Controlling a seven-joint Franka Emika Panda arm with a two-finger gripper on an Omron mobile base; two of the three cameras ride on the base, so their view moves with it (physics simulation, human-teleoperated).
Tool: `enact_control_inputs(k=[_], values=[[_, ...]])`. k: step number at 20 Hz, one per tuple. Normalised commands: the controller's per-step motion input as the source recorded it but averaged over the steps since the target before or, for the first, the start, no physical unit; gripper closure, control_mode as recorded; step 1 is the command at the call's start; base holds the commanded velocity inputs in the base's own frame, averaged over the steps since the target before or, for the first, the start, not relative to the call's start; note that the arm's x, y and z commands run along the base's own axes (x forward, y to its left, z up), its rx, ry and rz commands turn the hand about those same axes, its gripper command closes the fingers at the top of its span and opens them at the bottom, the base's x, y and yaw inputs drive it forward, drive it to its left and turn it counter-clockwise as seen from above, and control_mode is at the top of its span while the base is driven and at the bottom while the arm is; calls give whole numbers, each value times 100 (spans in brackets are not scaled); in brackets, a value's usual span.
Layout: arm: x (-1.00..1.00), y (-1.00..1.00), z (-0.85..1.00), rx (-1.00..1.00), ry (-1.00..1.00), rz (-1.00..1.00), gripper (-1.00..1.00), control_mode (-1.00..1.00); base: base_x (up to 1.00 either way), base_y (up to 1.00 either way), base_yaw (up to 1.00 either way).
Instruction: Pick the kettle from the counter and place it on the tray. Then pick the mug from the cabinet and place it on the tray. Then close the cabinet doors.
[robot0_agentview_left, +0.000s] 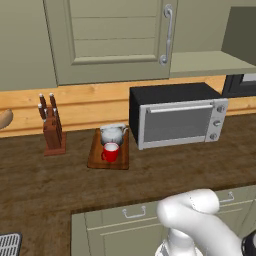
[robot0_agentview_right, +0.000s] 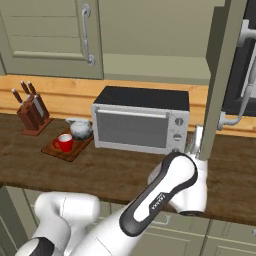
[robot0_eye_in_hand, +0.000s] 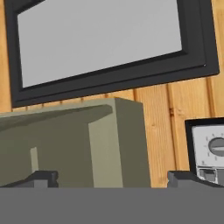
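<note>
- Nearest the base cameras, the white arm (robot0_agentview_right: 165, 195) rises over the grey-green drawers (robot0_agentview_left: 130, 220), its elbow bent toward the open right cabinet door.
- Gripper (robot0_eye_in_hand: 113, 179): released, its two dark fingertips (robot0_eye_in_hand: 41, 178) spread wide with nothing between them; in the hand view the lower edge of the right cabinet door (robot0_eye_in_hand: 87, 144) sits in the gap, with no contact that I can make out.
- Counter (robot0_agentview_left: 45, 185): dark wood grain, carrying everything below.
- Tray (robot0_agentview_left: 96, 159): flat on the counter, at 9 o'clock of the toaster oven (robot0_agentview_left: 175, 115) and 3 o'clock of the knife block (robot0_agentview_left: 51, 131).
- Mug (robot0_agentview_left: 110, 152): red, upright on the tray's near half.
- Kettle (robot0_agentview_left: 112, 134): at 12 o'clock of the mug, on the tray's far half, just beside the mug.
- Cabinet (robot0_agentview_right: 155, 65): at 12 o'clock above the toaster oven, its pale shelf showing.
- Left cabinet door (robot0_agentview_left: 110, 35) lies flat against the cabinet front; the right one (robot0_agentview_right: 220, 80) stands swung out, edge-on in the right base view.
</note>
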Motion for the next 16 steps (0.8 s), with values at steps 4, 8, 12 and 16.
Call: enact_control_inputs(k=[4, 8, 12, 16], values=[[0, -48, -4, 1, 0, 3, -100, -100, 0, 0, 0], [0, -45, 1, 2, 0, 4, -100, -100, 0, 0, 0], [-1, -36, 20, 2, 0, 3, -100, -100, 0, 0, 0], [-7, -10, 57, 0, 0, 0, -100, -100, 0, 0, 0]])
